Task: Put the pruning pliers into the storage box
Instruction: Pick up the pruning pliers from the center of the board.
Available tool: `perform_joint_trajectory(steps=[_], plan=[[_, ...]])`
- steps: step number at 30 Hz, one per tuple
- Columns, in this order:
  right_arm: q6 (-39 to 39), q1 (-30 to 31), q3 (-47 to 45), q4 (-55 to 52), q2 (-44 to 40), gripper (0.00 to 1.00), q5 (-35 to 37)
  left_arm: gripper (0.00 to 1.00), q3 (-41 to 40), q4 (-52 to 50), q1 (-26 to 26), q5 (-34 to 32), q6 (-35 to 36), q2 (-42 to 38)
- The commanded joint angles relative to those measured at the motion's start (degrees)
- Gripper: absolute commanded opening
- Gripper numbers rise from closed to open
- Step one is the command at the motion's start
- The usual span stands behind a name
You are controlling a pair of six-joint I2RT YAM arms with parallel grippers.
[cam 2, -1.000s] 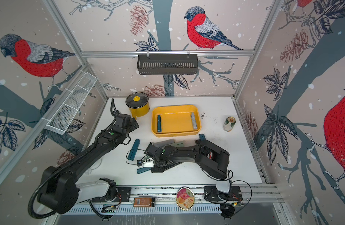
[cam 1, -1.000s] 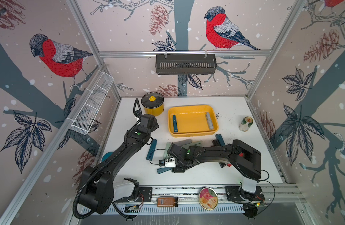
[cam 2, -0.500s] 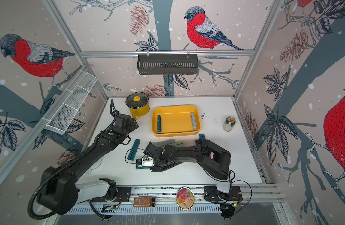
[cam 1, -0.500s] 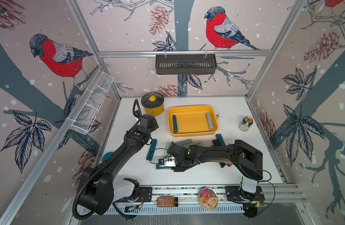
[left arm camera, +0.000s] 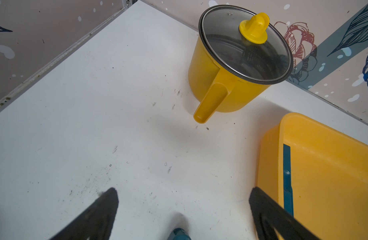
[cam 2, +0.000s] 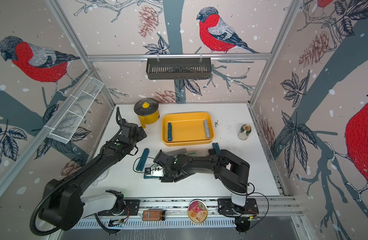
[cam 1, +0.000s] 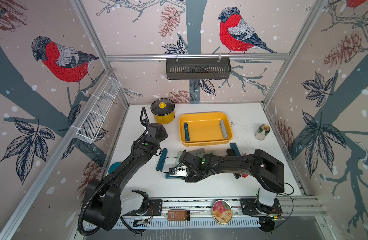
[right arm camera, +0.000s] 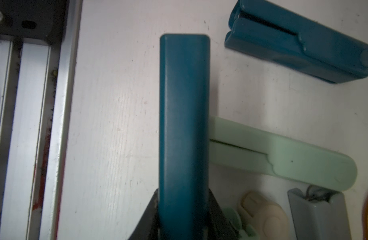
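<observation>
Where right jaws clamp teal pliers point(right arm camera: 184, 116), gripped end hidden; left jaws wide, empty, bases cut off

Smooth plastic teal pliers point(right arm camera: 184, 124), faintly shiny storage box point(left arm camera: 328, 176) (plastic too)

Both top views overlook the whole table point(cam 1: 220, 187) point(cam 2: 199, 187); the right wrist view looks closely down, the left slantwise across the table.

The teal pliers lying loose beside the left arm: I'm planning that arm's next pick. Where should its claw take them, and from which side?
Probably mid-length, coming straight down. The teal pliers lie flat on the table, slim, with nothing resting on them, so the open left claw can straddle the narrow width there and close across both bars.
</observation>
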Motion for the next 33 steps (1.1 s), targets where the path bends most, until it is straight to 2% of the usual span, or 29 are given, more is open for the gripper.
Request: perform_joint_trajectory(steps=[1,10,16,25,33], plan=[[1.41,-0.50,-0.29,1.34,-1.23,0.15,-0.52,0.99,-0.20,2.04,0.29,-0.31,-0.12,-0.42],[3.93,-2.99,-2.38,3.56,-5.94,0.15,-3.22,0.99,-0.34,1.97,1.39,0.02,0.31,-1.35],[7.56,-6.75,-3.21,6.17,-10.51,0.14,-6.88,0.99,-1.04,2.69,1.69,0.48,0.32,-1.74],[17.03,-15.44,-3.26,11.57,-15.16,0.14,-8.17,0.99,-1.10,3.54,1.72,1.61,0.93,-0.90],[26.58,-22.89,0.29,13.98,-13.83,0.13,-6.63,0.99,-1.05,5.30,1.65,4.63,1.27,0.38]])
